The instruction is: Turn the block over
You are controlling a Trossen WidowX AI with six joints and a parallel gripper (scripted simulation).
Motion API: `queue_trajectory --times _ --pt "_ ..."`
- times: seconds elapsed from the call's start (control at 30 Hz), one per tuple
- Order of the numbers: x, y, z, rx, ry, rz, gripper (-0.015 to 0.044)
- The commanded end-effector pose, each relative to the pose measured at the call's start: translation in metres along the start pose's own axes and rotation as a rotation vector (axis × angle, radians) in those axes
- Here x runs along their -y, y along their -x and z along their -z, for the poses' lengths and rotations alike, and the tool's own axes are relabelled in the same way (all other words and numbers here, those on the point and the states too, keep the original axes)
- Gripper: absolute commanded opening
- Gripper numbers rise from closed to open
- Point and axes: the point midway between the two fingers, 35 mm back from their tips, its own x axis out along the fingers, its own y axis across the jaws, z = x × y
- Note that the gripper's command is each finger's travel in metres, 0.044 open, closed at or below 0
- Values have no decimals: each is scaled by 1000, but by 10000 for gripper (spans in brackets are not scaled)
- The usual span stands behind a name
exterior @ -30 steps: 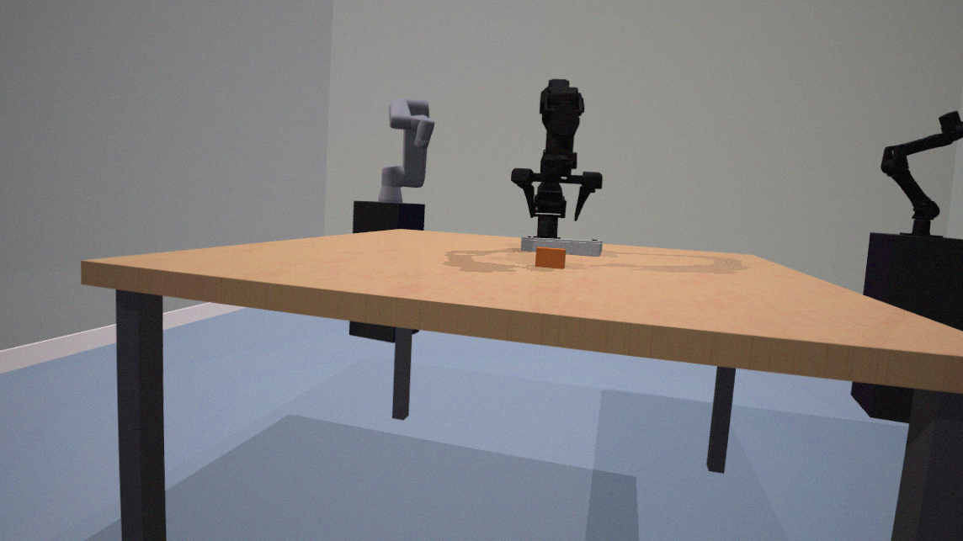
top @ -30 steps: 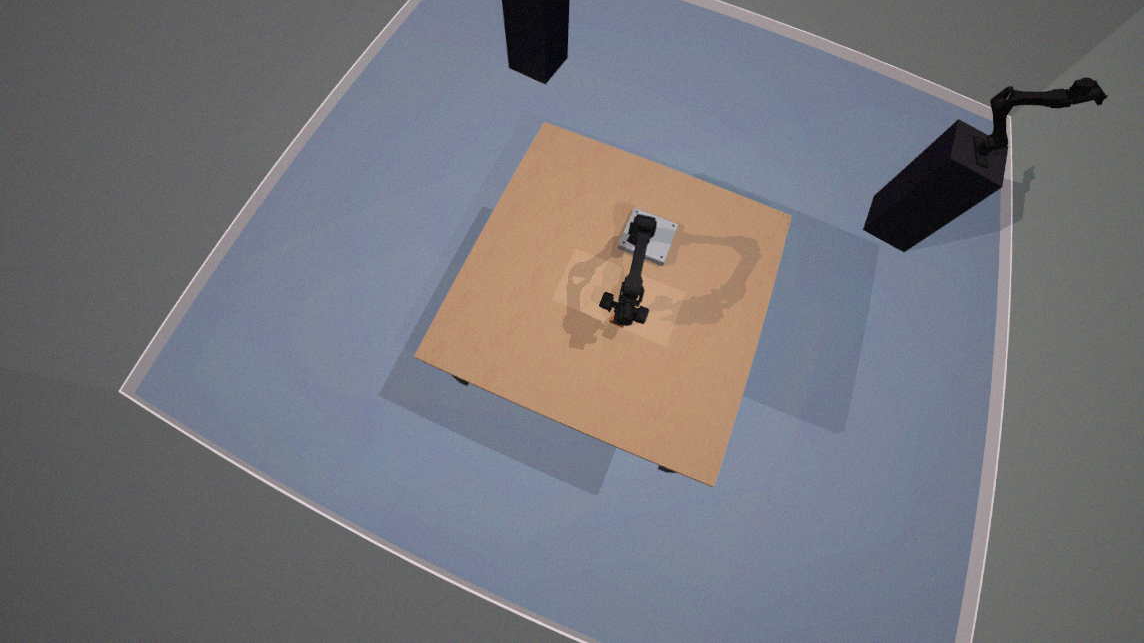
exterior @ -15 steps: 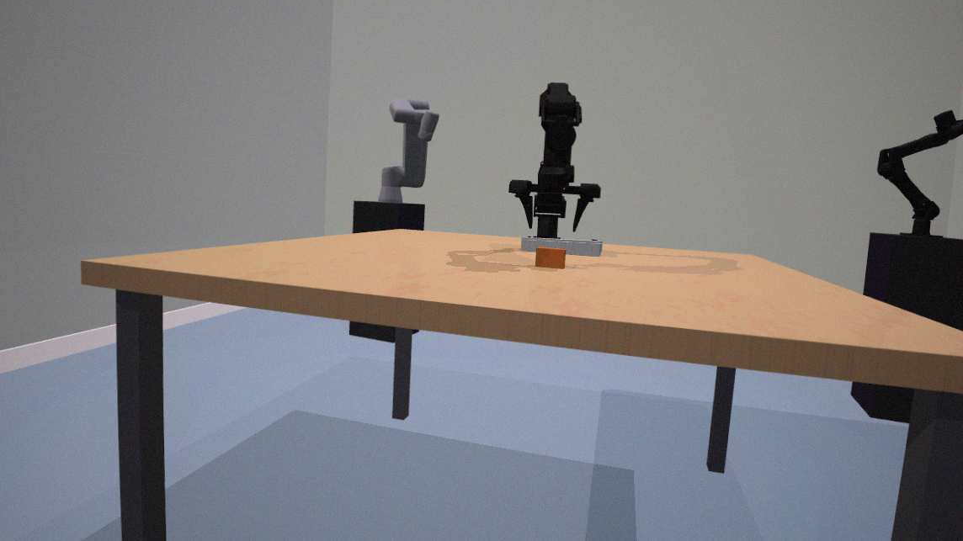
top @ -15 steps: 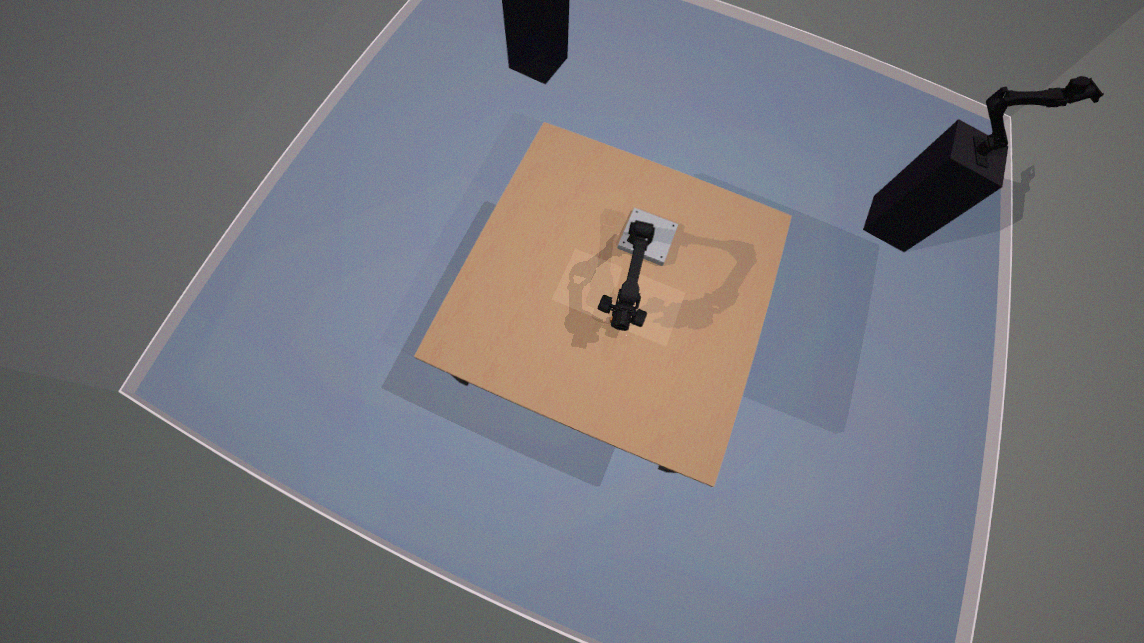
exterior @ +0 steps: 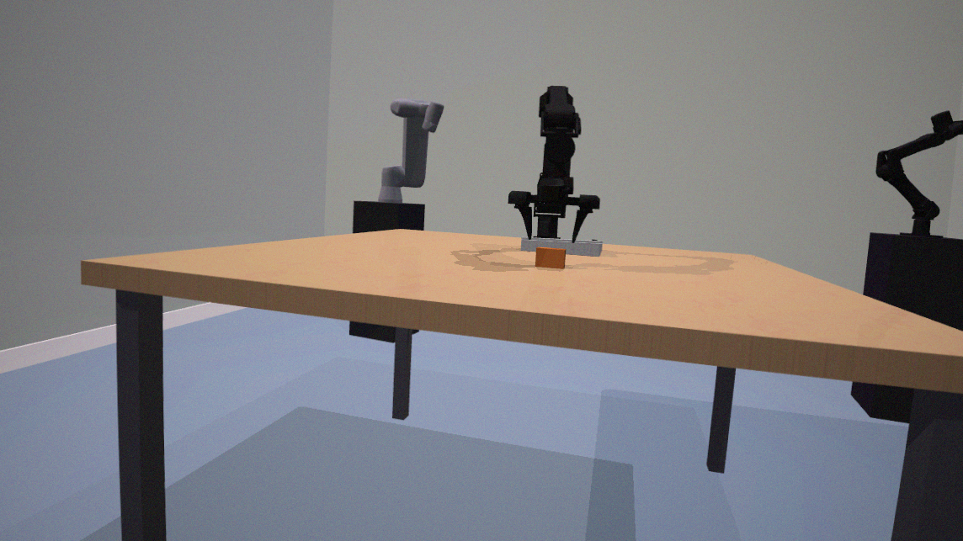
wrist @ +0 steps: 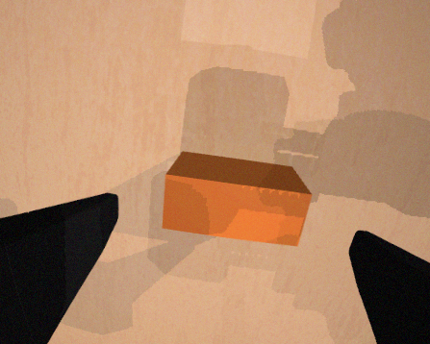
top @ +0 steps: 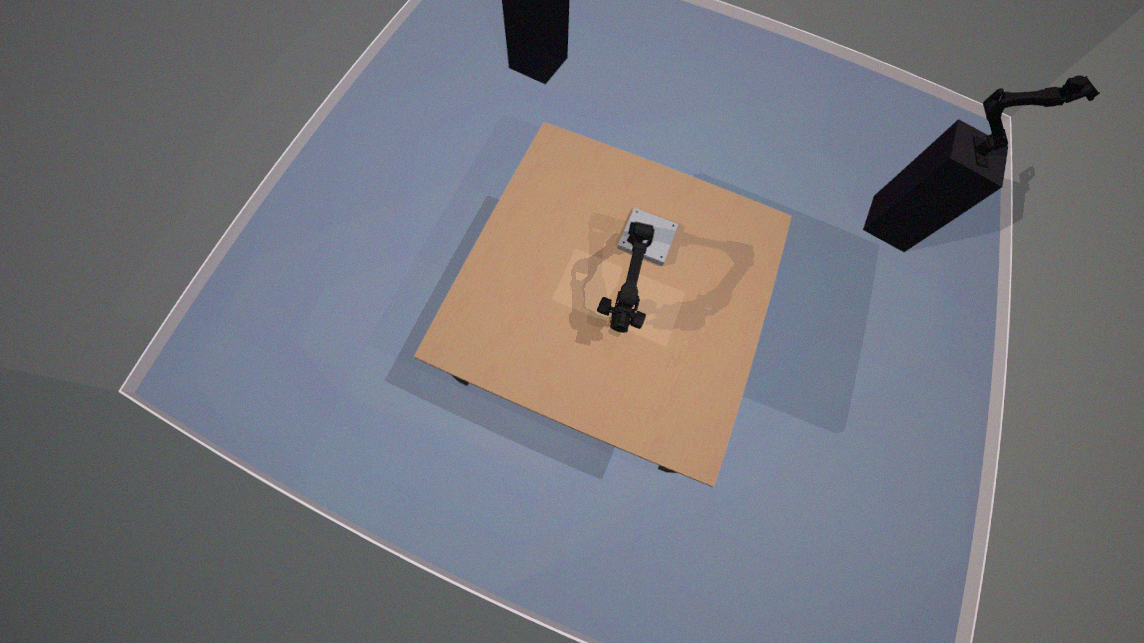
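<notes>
Pale wooden tabletop (top: 506, 306) (exterior: 426, 279) (wrist: 58, 96) carries the orange rectangular block (exterior: 550, 257) (wrist: 236, 207). Black two-fingered gripper (top: 621, 317) (exterior: 552, 240) (wrist: 238, 226) hangs above, fingers wide and empty, presumably leaving clearance to straddle its ends.

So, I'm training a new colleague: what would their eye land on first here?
Probably the bright orange block, resting on the wooden table. Next, the black gripper, open above it, its dark fingers flanking the block in the wrist view.
</notes>
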Motion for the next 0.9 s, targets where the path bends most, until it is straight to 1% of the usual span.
queue_trajectory --times 0.0,0.53,0.73,0.87 --pt "0 -9 2 -11 3 -4 440" --pt "0 -33 3 -11 3 -4 440" --pt "0 -33 3 -11 3 -4 282" --pt "0 -33 3 -11 3 -4 256"
